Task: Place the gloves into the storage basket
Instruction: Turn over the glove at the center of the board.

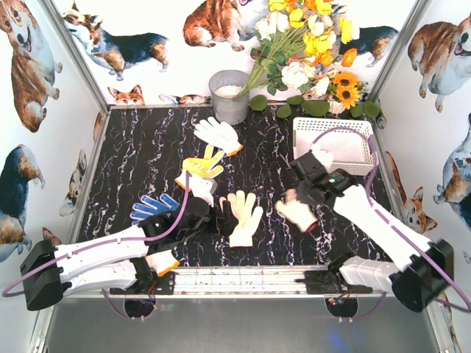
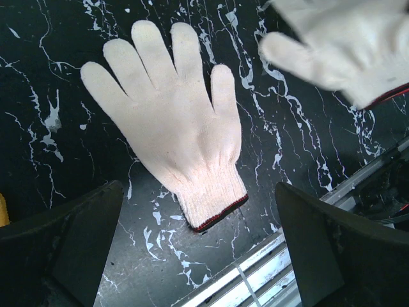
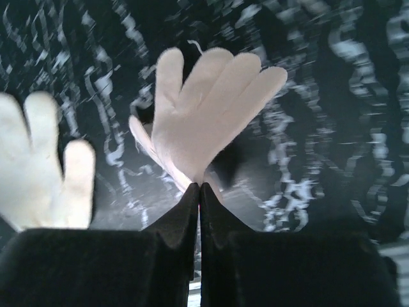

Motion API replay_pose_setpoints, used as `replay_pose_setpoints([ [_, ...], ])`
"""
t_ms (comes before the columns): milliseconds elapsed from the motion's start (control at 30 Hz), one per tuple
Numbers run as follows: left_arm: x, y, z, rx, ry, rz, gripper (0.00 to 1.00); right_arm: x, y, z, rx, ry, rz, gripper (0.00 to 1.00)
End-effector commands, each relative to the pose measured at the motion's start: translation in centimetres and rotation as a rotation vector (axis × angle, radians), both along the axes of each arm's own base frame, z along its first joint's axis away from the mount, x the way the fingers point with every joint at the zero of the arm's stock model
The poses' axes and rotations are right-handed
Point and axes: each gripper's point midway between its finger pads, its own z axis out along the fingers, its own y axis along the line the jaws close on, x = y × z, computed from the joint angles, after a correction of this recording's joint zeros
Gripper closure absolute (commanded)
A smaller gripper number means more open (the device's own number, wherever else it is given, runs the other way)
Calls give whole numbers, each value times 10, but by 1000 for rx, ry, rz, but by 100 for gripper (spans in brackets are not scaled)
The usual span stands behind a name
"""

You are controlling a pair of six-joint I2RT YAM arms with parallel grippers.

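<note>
Right tool (image 3: 199, 187) is clenched on a white glove (image 3: 211, 109), while left tool (image 2: 198, 192) gapes wide above a beige glove (image 2: 172, 121).

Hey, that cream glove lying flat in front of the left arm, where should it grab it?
Probably the ribbed cuff of the cream glove, coming straight down from above. It lies flat with fingers spread, so the cuff is the narrowest band, and it points toward the open left gripper.

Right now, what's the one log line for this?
left tool: open, over flat glove | right tool: shut on raised glove | storage basket: not reached
</note>
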Motion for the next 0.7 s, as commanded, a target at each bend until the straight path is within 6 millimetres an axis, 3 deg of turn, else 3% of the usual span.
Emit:
replay_pose_setpoints([
  [0, 5, 5, 9, -12, -25, 27, 0, 0, -67, 55, -261, -134, -90, 100],
  [133, 6, 7, 9, -12, -28, 34, 0, -3, -85, 62, -377, -116, -87, 100],
  [233, 6, 8, 8, -12, -28, 37, 0, 0, -74, 43, -388, -55, -58, 100],
  [433, 4, 11, 3, -11, -13, 42, 0, 7, -22, -1, -322, 61, 41, 100],
  [667, 3, 15, -2, -14, -4, 58, 0, 15, 39, -36, -220, 102, 139, 100],
])
